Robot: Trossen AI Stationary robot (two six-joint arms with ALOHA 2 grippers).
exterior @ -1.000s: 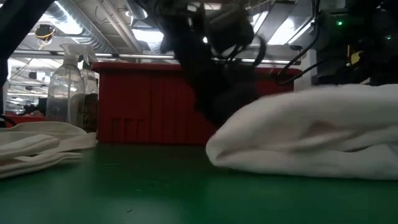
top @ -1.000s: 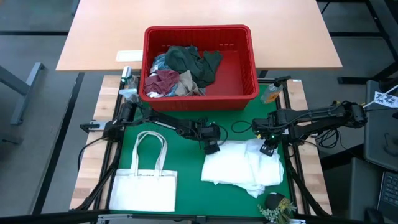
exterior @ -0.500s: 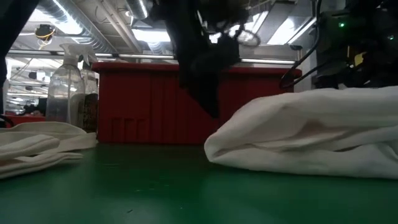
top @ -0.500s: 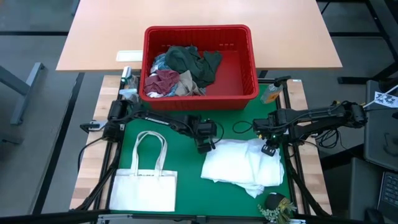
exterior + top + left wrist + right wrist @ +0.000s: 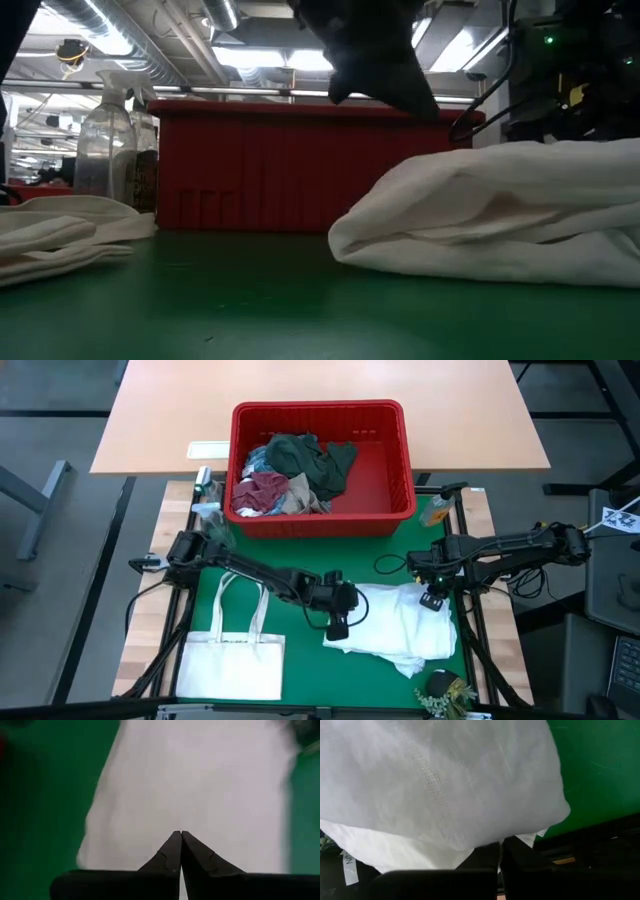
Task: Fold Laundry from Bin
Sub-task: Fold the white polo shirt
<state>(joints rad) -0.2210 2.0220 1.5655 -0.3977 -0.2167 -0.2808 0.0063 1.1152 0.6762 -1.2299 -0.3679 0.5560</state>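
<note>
A white garment (image 5: 392, 622) lies bunched on the green mat (image 5: 300, 660) at the right, resting on its underside. My left gripper (image 5: 338, 626) hovers shut over its left edge, clear of the cloth; the low view shows it raised (image 5: 385, 75), and its wrist view shows the shut tips (image 5: 180, 836) above white cloth (image 5: 200, 785). My right gripper (image 5: 432, 600) is shut at the garment's far right part. The red bin (image 5: 395, 470) stands behind the mat with dark green, maroon and other laundry (image 5: 290, 472) inside. My right gripper is shut on the white garment's edge (image 5: 482, 846) at the garment's far right part, coming from above at a steep slant. The cloth bunches over the fingertips, so the number of layers stays hidden. The garment's right side (image 5: 590, 165) rises toward the gripper; the remainder lies on the mat.
A flat white tote bag (image 5: 232, 652) with handles lies on the mat's near left. A spray bottle (image 5: 205, 495) stands at the far left by the bin. A small plant (image 5: 445, 690) sits at the near right corner. Bare mat lies between tote and garment.
My left gripper has risen from the garment's far left edge and moved toward the table's near edge, staying shut and empty. The garment's left side has settled slightly lower. My right gripper has kept still.
</note>
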